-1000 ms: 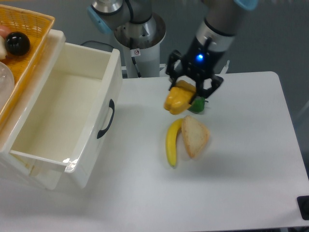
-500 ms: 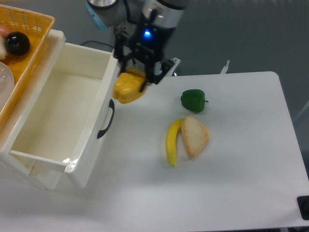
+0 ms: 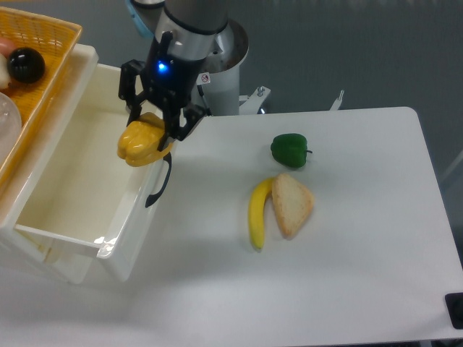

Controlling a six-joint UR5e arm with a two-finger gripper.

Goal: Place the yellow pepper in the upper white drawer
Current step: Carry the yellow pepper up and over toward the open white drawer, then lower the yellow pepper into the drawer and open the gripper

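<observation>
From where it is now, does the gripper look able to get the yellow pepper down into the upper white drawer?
Probably yes. The gripper, shut on the yellow pepper, hangs over the front wall of the upper white drawer. The drawer is pulled open and its cavity looks bare, so nothing seems to block a short move inward and down.

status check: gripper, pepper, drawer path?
Gripper shut on yellow pepper, held in the air. Pepper over front wall of upper white drawer, drawer open. Nothing blocking the cavity.

One fixed view, high above, angled down across the table [image 3: 362,289]; drawer [image 3: 65,188] at 9 o'clock, arm base [image 3: 221,69] at 12.
</observation>
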